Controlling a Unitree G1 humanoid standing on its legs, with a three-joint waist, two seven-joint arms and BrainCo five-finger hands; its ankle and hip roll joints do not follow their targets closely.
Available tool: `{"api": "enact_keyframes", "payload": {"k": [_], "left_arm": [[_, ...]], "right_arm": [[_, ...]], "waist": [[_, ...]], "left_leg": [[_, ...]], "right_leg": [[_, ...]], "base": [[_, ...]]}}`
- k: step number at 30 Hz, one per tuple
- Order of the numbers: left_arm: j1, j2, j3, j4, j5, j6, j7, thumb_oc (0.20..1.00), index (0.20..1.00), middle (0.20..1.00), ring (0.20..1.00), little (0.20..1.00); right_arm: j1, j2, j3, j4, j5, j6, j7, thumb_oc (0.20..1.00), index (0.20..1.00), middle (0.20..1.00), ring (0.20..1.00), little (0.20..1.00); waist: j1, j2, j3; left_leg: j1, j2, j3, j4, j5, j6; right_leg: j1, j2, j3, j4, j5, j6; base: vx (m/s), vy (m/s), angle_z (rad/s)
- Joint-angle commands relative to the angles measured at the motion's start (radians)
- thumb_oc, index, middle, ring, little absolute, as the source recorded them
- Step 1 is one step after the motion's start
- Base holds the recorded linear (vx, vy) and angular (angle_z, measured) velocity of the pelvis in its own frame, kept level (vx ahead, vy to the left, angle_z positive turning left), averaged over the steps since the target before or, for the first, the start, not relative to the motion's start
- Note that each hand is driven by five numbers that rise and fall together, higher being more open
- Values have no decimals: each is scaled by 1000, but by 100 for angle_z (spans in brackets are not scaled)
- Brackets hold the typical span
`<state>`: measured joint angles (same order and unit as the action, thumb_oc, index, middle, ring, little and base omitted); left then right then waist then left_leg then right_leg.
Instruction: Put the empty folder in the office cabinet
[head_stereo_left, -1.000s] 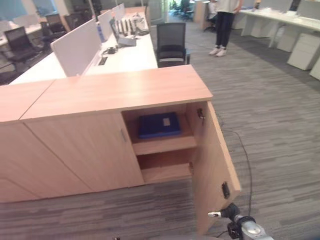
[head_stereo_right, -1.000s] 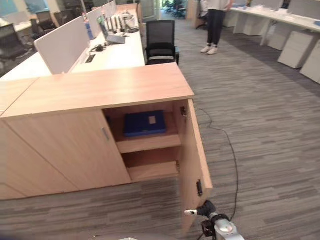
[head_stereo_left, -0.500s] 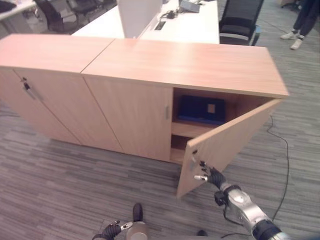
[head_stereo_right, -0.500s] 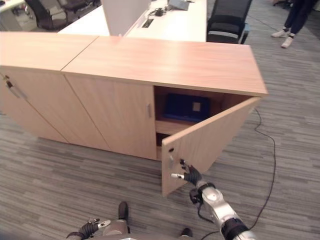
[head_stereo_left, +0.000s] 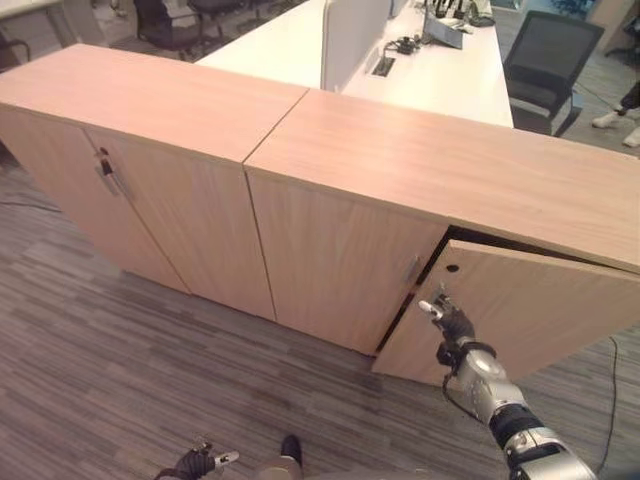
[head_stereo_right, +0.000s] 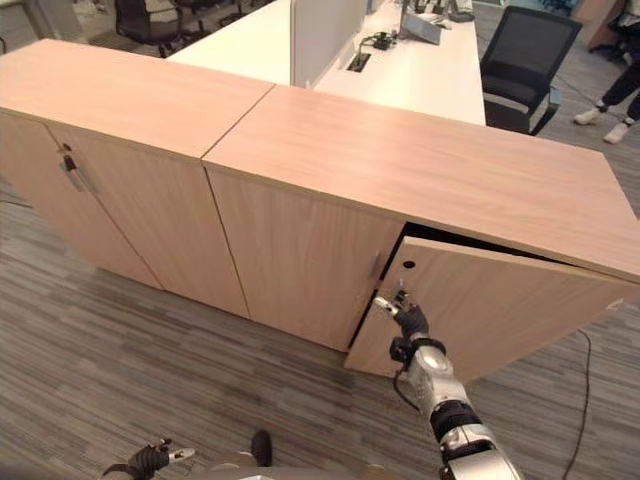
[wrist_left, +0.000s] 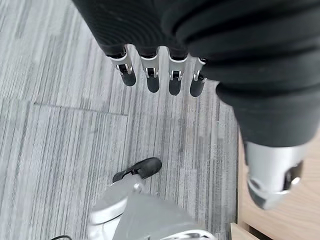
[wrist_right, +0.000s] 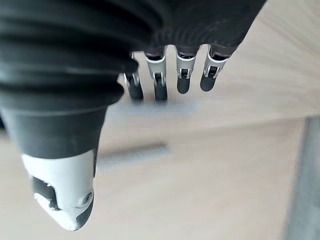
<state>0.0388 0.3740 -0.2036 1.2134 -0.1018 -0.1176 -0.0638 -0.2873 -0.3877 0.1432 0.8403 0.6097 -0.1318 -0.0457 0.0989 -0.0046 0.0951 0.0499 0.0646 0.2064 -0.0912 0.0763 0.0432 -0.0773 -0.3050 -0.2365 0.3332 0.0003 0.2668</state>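
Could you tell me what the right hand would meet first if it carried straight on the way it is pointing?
Most likely the cabinet door: the right hand points at its outer face near the free edge, fingers straight, apparently already at the wood.

My right hand (head_stereo_right: 409, 320): arm stretched forward, fingers (wrist_right: 183, 80) straight and relaxed, tips against a wooden door (head_stereo_right: 500, 310). My left hand (wrist_left: 165, 30): hanging low at my side, fingers (wrist_left: 150, 75) loosely extended, holding nothing.

Cabinet interior hidden behind the nearly closed door (head_stereo_right: 500, 300).
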Motion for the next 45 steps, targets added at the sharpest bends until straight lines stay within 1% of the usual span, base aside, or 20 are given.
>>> {"api": "enact_keyframes", "payload": {"k": [1, 2, 3, 4, 6, 7, 8, 11, 16, 21, 27, 28, 29, 30, 31, 34, 36, 39, 42, 45], "left_arm": [[-15, 31, -16, 6, -31, -25, -19, 1000, 1000, 1000, 1000, 1000], [-17, 31, -16, 7, -31, -25, -19, 1000, 1000, 1000, 1000, 1000], [-16, 33, -14, 18, -19, -27, -20, 1000, 1000, 1000, 1000, 1000], [-11, 30, -13, 24, -16, -28, -18, 1000, 1000, 1000, 1000, 1000], [2, 23, -10, 35, -13, -27, -19, 1000, 1000, 1000, 1000, 1000], [9, 19, -12, 37, -10, -28, -21, 1000, 1000, 1000, 1000, 1000], [22, 5, -27, 37, -1, -30, -27, 1000, 1000, 1000, 1000, 1000], [32, -1, -36, 33, -5, -30, -31, 1000, 1000, 1000, 1000, 1000], [46, -11, -56, 23, -21, -31, -38, 1000, 1000, 1000, 1000, 1000], [43, -22, -70, 7, -54, -32, -38, 1000, 1000, 1000, 1000, 1000], [42, -48, -73, -5, -83, -30, -35, 1000, 1000, 1000, 1000, 1000], [42, -65, -71, -2, -85, -29, -33, 1000, 1000, 1000, 1000, 1000], [42, -70, -68, 1, -84, -29, -31, 1000, 1000, 1000, 1000, 1000], [43, -69, -69, 1, -84, -30, -31, 1000, 1000, 1000, 1000, 1000], [41, -84, -58, 8, -81, -29, -28, 1000, 1000, 1000, 1000, 1000], [36, -95, -37, 12, -62, -35, -17, 1000, 1000, 1000, 1000, 1000], [34, -100, -25, 11, -56, -35, -14, 1000, 1000, 1000, 1000, 1000], [26, -102, -15, 8, -48, -38, -14, 1000, 1000, 1000, 1000, 1000], [19, -101, -11, 8, -52, -38, -15, 1000, 1000, 1000, 1000, 1000], [8, -106, -8, 8, -61, -39, -17, 1000, 1000, 1000, 1000, 1000]], "right_arm": [[-136, -79, -84, 45, 77, -102, -24, 1000, 1000, 1000, 1000, 1000], [-137, -80, -85, 46, 78, -102, -23, 1000, 1000, 1000, 1000, 1000], [-138, -107, -109, 89, 94, -100, -22, 1000, 1000, 1000, 1000, 1000], [-142, -122, -118, 106, 100, -100, -23, 1000, 1000, 1000, 1000, 1000], [-147, -151, -133, 137, 109, -95, -20, 1000, 1000, 1000, 1000, 1000], [-148, -166, -137, 146, 106, -92, -18, 1000, 1000, 1000, 1000, 1000], [-158, -208, -142, 194, 98, -78, -9, 1000, 1000, 1000, 1000, 1000], [-173, -234, -135, 236, 85, -69, -5, 1000, 1000, 1000, 1000, 1000], [-253, -290, -101, 337, 61, -45, 8, 1000, 1000, 1000, 1000, 1000], [-309, -319, -75, 384, 67, -38, 18, 1000, 1000, 1000, 1000, 1000], [-269, -270, -75, 350, 93, -46, 25, 1000, 1000, 1000, 1000, 1000], [-208, -209, -80, 314, 103, -57, 29, 1000, 1000, 1000, 1000, 1000], [-171, -179, -85, 296, 106, -61, 29, 1000, 1000, 1000, 1000, 1000], [-166, -178, -87, 293, 105, -60, 27, 1000, 1000, 1000, 1000, 1000], [-76, -110, -78, 259, 80, -61, 37, 1000, 1000, 1000, 1000, 1000], [78, -17, -30, 220, -20, -48, 56, 1000, 1000, 1000, 1000, 1000], [160, 27, 8, 203, -94, -39, 65, 1000, 1000, 1000, 1000, 1000], [239, 61, 60, 221, -210, -22, 83, 1000, 1000, 1000, 1000, 1000], [258, 82, 73, 253, -237, -15, 86, 1000, 1000, 1000, 1000, 1000], [284, 108, 88, 307, -283, -2, 92, 1000, 1000, 1000, 1000, 1000]], "waist": [[2, -17, 6], [2, -16, 5], [-4, -29, -11], [-3, -31, -20], [-4, -28, -41], [-3, -26, -48], [-6, -12, -64], [-7, -5, -68], [0, 16, -70], [2, 34, -63], [-12, 44, -59], [-21, 47, -55], [-26, 48, -56], [-25, 47, -57], [-37, 49, -55], [-55, 49, -53], [-66, 47, -52], [-81, 44, -50], [-90, 42, -49], [-105, 35, -50]], "left_leg": [[-17, 23, -55, 10, -46, -94], [-19, 24, -54, 9, -42, -94], [-3, 11, -63, 9, -59, -95], [5, 9, -64, 9, -62, -96], [14, 10, -67, 4, -66, -102], [16, 13, -69, 4, -69, -106], [19, 21, -75, 4, -70, -121], [22, 31, -80, 4, -69, -132], [28, 53, -84, 4, -64, -150], [28, 71, -91, 4, -52, -164], [32, 84, -102, 4, -46, -171], [33, 88, -101, 4, -44, -172], [34, 89, -100, 4, -44, -172], [34, 89, -100, 4, -44, -173], [38, 92, -98, 4, -46, -173], [43, 94, -95, 4, -48, -174], [45, 96, -95, 4, -49, -175], [50, 96, -90, 4, -51, -175], [55, 99, -81, 4, -52, -175], [70, 105, -46, 4, -58, -174]], "right_leg": [[55, 85, 47, -216, -15, -46], [53, 86, 48, -220, -10, -47], [70, 91, 99, -287, 16, -42], [85, 89, 107, -311, 31, -42], [114, 88, 104, -347, 46, -44], [129, 90, 91, -367, 47, -45], [168, 97, 61, -413, 46, -49], [178, 103, 47, -420, 40, -51], [180, 119, 50, -420, 22, -59], [188, 129, 46, -420, 9, -70], [193, 141, 40, -420, 0, -81], [193, 145, 41, -420, -1, -85], [194, 146, 41, -420, -2, -86], [194, 146, 41, -420, -3, -86], [196, 149, 43, -420, -4, -89], [198, 152, 46, -420, -7, -94], [199, 152, 48, -420, -8, -95], [198, 153, 55, -420, -6, -97], [195, 152, 60, -420, -3, -97], [180, 153, 85, -420, 6, -94]], "base": [[152, -44, 11], [214, -56, 8], [167, -62, 43], [227, -88, 82], [148, -80, 56], [172, -132, -13], [125, -108, -16], [67, -93, 14], [31, -94, 3], [11, -88, -4], [12, -46, 0], [0, 0, 0], [0, 0, 0], [0, 0, 0], [18, -18, 5], [10, -16, 3], [0, 0, 0], [-5, -15, -7], [-11, -6, -8], [-7, 5, -34]]}}
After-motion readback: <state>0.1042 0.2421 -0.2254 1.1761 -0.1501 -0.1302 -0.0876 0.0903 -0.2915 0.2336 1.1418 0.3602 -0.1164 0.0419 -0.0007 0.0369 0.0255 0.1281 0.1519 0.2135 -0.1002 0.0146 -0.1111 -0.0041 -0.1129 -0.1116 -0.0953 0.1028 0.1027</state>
